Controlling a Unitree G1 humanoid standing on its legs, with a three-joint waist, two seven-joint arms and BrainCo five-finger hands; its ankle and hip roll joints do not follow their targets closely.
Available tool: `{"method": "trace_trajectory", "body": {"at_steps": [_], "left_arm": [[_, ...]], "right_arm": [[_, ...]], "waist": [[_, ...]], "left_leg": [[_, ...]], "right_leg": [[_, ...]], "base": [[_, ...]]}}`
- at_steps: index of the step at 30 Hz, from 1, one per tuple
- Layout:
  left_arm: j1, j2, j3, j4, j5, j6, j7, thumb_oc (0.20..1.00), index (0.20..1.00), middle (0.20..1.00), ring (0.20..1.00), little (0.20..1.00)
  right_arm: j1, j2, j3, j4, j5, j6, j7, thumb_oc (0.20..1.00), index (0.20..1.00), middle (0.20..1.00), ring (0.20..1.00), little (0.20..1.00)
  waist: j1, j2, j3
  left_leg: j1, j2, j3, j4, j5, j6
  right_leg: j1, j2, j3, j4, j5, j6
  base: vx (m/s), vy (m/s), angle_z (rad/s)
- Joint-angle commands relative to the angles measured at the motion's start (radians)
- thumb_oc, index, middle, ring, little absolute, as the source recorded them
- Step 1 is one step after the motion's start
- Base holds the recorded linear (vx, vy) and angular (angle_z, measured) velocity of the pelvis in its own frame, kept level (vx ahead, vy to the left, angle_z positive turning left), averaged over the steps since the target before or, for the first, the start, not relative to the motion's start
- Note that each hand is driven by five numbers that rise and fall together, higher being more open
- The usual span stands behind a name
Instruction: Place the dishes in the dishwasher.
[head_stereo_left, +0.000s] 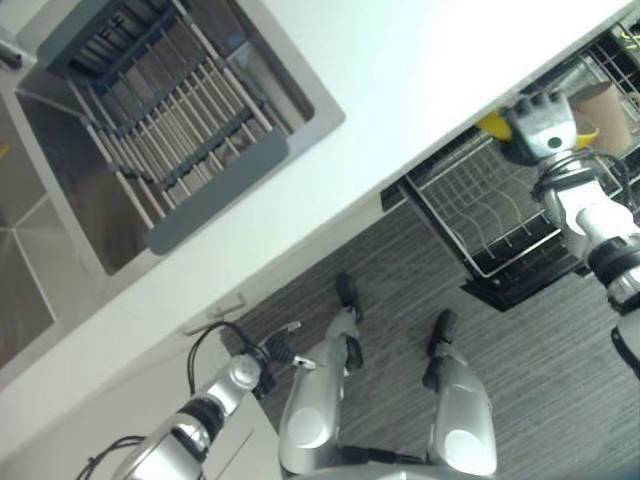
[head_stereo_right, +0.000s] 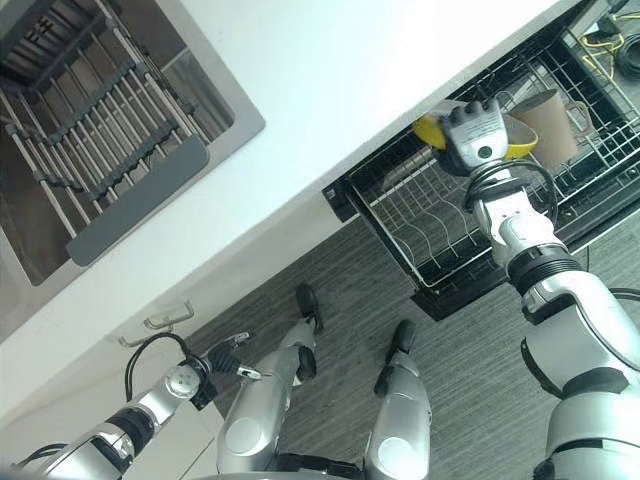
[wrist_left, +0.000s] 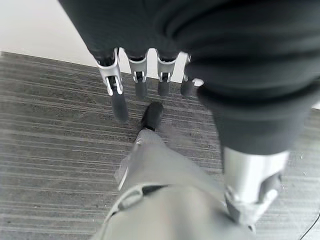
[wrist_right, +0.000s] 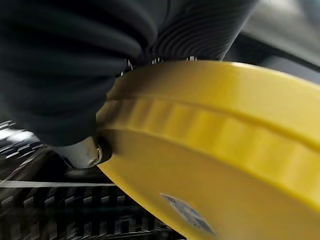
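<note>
From the left eye view, the right hand (head_stereo_left: 545, 130) holds a round yellow plastic dish (head_stereo_left: 493, 126) over the pulled-out black wire dishwasher rack (head_stereo_left: 480, 215), which juts out from under the white counter (head_stereo_left: 400, 80); a brown cup (head_stereo_left: 607, 112) sits in the rack just beyond the dish. A steel sink (head_stereo_left: 60, 215) with a grey drying rack (head_stereo_left: 165, 120) is set into the counter, well apart from the dishwasher rack. In the left wrist view, the left hand (wrist_left: 145, 65) hangs with fingers (wrist_left: 119, 102) straight and relaxed above the grey floor (wrist_left: 50, 125). In the right wrist view, the dish fills the frame against the right hand's dark cover, a thumb pressed to its rim, gripping it.
</note>
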Motion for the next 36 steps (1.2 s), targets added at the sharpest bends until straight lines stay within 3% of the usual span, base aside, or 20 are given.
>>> {"method": "trace_trajectory", "body": {"at_steps": [1,12,17,22,24,26,29,36], "left_arm": [[-0.014,0.022,-0.046,-0.02,-0.016,-0.022,0.02,1.0,1.0,1.0,1.0,1.0],[-0.029,0.011,-0.071,-0.02,-0.033,-0.077,0.071,1.0,1.0,1.0,1.0,1.0],[-0.028,-0.003,-0.078,-0.022,-0.046,-0.097,0.087,1.0,1.0,1.0,1.0,1.0],[-0.023,-0.034,-0.081,-0.018,-0.061,-0.112,0.108,1.0,1.0,1.0,1.0,1.0],[-0.024,-0.059,-0.077,-0.01,-0.059,-0.124,0.117,1.0,1.0,1.0,1.0,1.0],[-0.027,-0.077,-0.082,-0.012,-0.061,-0.15,0.13,1.0,1.0,1.0,1.0,1.0],[-0.026,-0.095,-0.092,-0.032,-0.088,-0.169,0.146,1.0,1.0,1.0,1.0,1.0],[-0.015,-0.13,-0.087,-0.052,-0.12,-0.213,0.164,1.0,1.0,1.0,1.0,1.0]], "right_arm": [[-0.173,-0.057,0.03,-0.016,-0.097,-0.001,-0.125,0.2,0.2,0.2,0.2,0.2],[-0.169,0.021,0.078,0.047,-0.171,0.001,-0.249,0.2,0.2,0.2,0.2,0.2],[-0.154,0.051,0.073,0.061,-0.102,0.017,-0.301,0.2,0.2,0.2,0.2,0.2],[-0.093,0.086,-0.009,0.078,0.079,-0.004,-0.376,0.2,0.2,0.2,0.2,0.2],[-0.055,0.103,-0.06,0.089,0.135,0.017,-0.434,0.2,0.2,0.2,0.2,0.2],[-0.034,0.114,-0.114,0.079,0.174,0.071,-0.568,0.2,0.2,0.2,0.2,0.2],[-0.025,0.132,-0.192,0.076,0.175,0.089,-0.649,0.2,0.2,0.2,0.2,0.2],[0.007,0.127,-0.194,0.054,0.137,0.084,-0.644,0.2,0.2,0.2,0.2,0.2]], "waist": [[0.04,-0.026,-0.025],[0.062,-0.014,-0.025],[0.064,-0.003,-0.025],[0.058,0.012,-0.025],[0.052,0.024,-0.025],[0.043,0.034,-0.025],[0.033,0.053,-0.025],[0.018,0.093,-0.025]], "left_leg": [[-0.043,0.034,-0.103,0.135,-0.168,-0.084],[-0.088,0.026,-0.109,0.148,-0.175,-0.079],[-0.092,0.024,-0.104,0.141,-0.172,-0.079],[-0.094,0.018,-0.096,0.136,-0.173,-0.077],[-0.1,0.014,-0.092,0.136,-0.174,-0.075],[-0.108,0.012,-0.085,0.139,-0.177,-0.074],[-0.119,0.006,-0.082,0.142,-0.177,-0.077],[-0.147,-0.009,-0.082,0.131,-0.167,-0.081]], "right_leg": [[-0.154,-0.089,-0.046,0.162,-0.005,0.053],[-0.19,-0.107,-0.058,0.169,0.004,0.054],[-0.199,-0.112,-0.06,0.171,0.007,0.054],[-0.214,-0.121,-0.056,0.179,0.01,0.051],[-0.227,-0.128,-0.05,0.181,0.014,0.049],[-0.244,-0.136,-0.042,0.184,0.017,0.05],[-0.266,-0.137,-0.026,0.193,0.013,0.047],[-0.32,-0.129,0.013,0.208,0.001,0.038]], "base": [[-0.01,-0.002,0.06],[0.0,0.0,0.0],[0.0,0.007,0.0],[0.0,0.046,0.0],[0.0,0.066,0.03],[0.0,0.051,0.0],[0.02,0.078,-0.07],[0.02,0.053,-0.11]]}}
